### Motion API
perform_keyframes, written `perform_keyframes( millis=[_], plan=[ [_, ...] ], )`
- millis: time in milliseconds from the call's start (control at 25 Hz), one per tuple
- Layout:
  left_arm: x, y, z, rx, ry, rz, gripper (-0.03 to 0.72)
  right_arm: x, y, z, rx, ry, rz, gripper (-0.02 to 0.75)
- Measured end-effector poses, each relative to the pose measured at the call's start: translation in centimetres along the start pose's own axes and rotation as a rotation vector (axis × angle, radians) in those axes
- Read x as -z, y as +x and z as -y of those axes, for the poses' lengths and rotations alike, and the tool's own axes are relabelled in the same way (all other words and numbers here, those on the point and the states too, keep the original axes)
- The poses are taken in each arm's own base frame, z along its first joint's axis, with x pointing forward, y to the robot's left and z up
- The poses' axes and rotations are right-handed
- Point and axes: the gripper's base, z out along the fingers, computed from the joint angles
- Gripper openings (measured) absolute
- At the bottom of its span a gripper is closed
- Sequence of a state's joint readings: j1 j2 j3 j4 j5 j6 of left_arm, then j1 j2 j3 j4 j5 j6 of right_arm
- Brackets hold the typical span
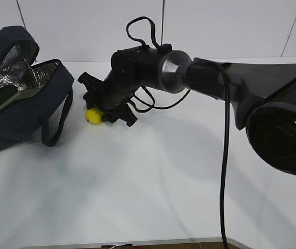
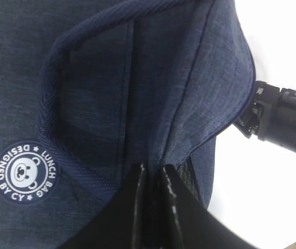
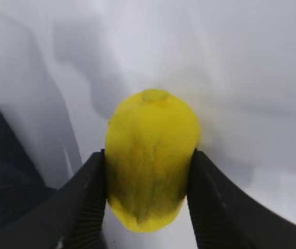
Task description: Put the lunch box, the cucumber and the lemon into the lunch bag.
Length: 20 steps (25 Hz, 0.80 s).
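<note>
The yellow lemon (image 1: pixel 92 115) lies at or just above the white table, right of the lunch bag (image 1: pixel 18 98). My right gripper (image 1: pixel 94 116) reaches across and is shut on it; in the right wrist view the lemon (image 3: pixel 150 140) sits squeezed between both pads of that gripper (image 3: pixel 148 179). The navy bag stands open, its silver lining (image 1: pixel 13 72) showing. In the left wrist view my left gripper (image 2: pixel 153 171) is shut on the edge of the bag's fabric (image 2: pixel 189 93). The cucumber shows inside the bag; the lunch box is not in view.
A bag handle (image 1: pixel 59 122) loops down onto the table (image 1: pixel 153 181) just left of the lemon. The right arm (image 1: pixel 200 72) and its cable (image 1: pixel 224 155) span the middle and right. The right arm's end also shows in the left wrist view (image 2: pixel 283 122).
</note>
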State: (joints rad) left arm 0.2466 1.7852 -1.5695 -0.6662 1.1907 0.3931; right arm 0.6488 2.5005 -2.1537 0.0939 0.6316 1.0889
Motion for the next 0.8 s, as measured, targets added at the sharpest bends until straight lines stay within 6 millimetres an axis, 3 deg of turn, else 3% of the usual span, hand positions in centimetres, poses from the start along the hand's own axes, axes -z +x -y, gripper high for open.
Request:
perform_keyframes(
  millis=[160,520,800],
  plan=[
    [0.0,0.0,0.0,-0.002,0.001,-0.002,0.011,0.6,-0.2,-0.5,0.138,0.011,-0.006,0.361],
    [0.0,0.0,0.0,-0.002,0.002,-0.004,0.011,4.0,-0.9,-2.4,0.565,0.093,-0.071,0.358],
    [0.0,0.0,0.0,-0.002,0.002,-0.004,0.011,6.7,-0.9,-4.2,0.734,0.055,-0.132,0.357]
  ],
)
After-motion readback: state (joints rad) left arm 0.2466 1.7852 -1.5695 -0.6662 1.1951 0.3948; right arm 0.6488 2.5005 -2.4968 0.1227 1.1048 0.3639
